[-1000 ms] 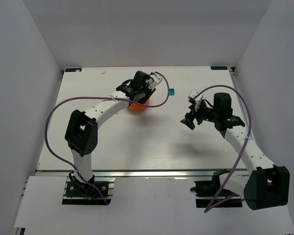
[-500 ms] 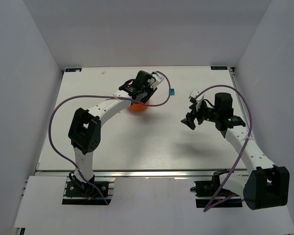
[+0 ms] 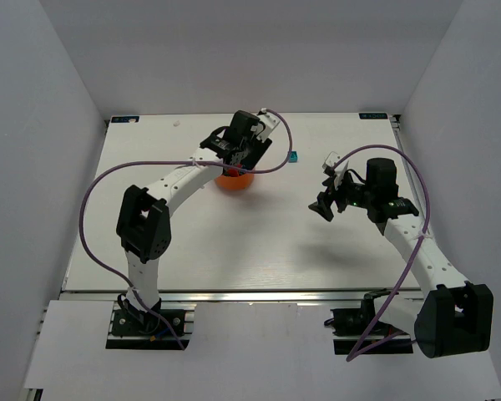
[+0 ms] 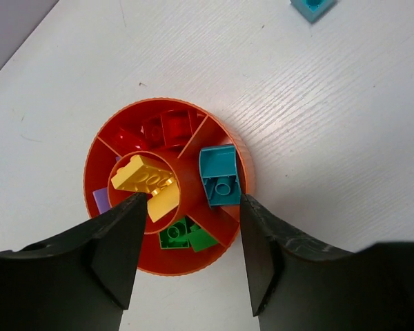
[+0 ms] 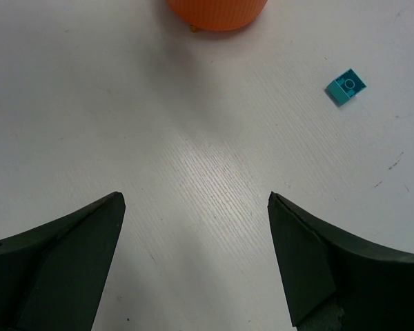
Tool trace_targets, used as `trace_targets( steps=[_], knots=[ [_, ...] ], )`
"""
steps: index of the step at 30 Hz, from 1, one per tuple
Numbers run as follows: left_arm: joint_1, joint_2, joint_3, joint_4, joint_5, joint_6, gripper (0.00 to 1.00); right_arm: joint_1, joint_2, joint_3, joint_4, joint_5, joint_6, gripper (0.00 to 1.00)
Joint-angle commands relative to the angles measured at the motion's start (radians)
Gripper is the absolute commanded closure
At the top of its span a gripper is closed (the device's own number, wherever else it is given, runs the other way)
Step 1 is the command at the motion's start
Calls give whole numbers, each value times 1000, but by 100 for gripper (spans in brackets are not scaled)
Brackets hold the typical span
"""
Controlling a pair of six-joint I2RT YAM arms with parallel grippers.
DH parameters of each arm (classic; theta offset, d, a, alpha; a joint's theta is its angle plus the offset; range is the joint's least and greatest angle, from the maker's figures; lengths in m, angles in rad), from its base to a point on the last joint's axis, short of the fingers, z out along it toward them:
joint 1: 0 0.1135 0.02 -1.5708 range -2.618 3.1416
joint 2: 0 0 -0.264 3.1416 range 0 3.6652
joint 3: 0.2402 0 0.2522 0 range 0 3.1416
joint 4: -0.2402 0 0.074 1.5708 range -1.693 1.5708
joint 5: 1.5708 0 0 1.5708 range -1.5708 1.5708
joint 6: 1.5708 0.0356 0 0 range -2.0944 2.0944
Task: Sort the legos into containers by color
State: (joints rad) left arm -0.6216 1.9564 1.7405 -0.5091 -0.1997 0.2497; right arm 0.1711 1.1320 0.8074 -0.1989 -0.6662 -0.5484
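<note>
Left wrist view: looking straight down into the orange-red bowl (image 4: 159, 264) sitting on the white worktop (image 4: 331, 138). Holding the left pincer (image 4: 192, 200) parted above the bowl, gripping nothing. Finding two yellow bricks (image 4: 141, 176) lying in the central hub, just beside one dark fingertip. Noting a cyan brick (image 4: 219, 176) resting studs-down in the wedge on the right of this view, red bricks (image 4: 172, 127) filling the wedge at the top, green bricks (image 4: 183, 234) lying in the wedge at the bottom, and a purple brick (image 4: 100, 201) peeking out at the left, partly hidden by a finger. Spotting a loose cyan brick (image 4: 312, 7) lying on the worktop apart from the bowl, at the upper edge of this view. Turning to the right wrist view: keeping the right pincer (image 5: 195, 196) spread wide and empty over bare worktop, well apart from both the bowl and the loose cyan brick.
</note>
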Motion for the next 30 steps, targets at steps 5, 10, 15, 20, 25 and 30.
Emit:
trace_targets(
  steps=[5, 10, 15, 20, 25, 30],
  knots=[
    [2, -137, 93, -75, 60, -82, 58, 2, 6, -27, 152, 103, 80, 11],
    [2, -528, -332, 142, 161, -235, 100, -1, 147, 8, 237, 257, 199, 11],
    [2, -859, -734, 285, 103, -306, 46, 14, 388, 224, 156, 353, 257, 17],
    [2, -1025, -950, 327, 54, -282, 17, 57, 592, 459, 113, 448, 333, 20],
    [2, -1097, -1019, 334, 25, -273, 14, 82, 865, 748, -6, 502, 444, 11],
    [2, -1133, -1052, 345, 20, -262, 13, 100, 989, 897, 7, 533, 522, 11]
  ],
)
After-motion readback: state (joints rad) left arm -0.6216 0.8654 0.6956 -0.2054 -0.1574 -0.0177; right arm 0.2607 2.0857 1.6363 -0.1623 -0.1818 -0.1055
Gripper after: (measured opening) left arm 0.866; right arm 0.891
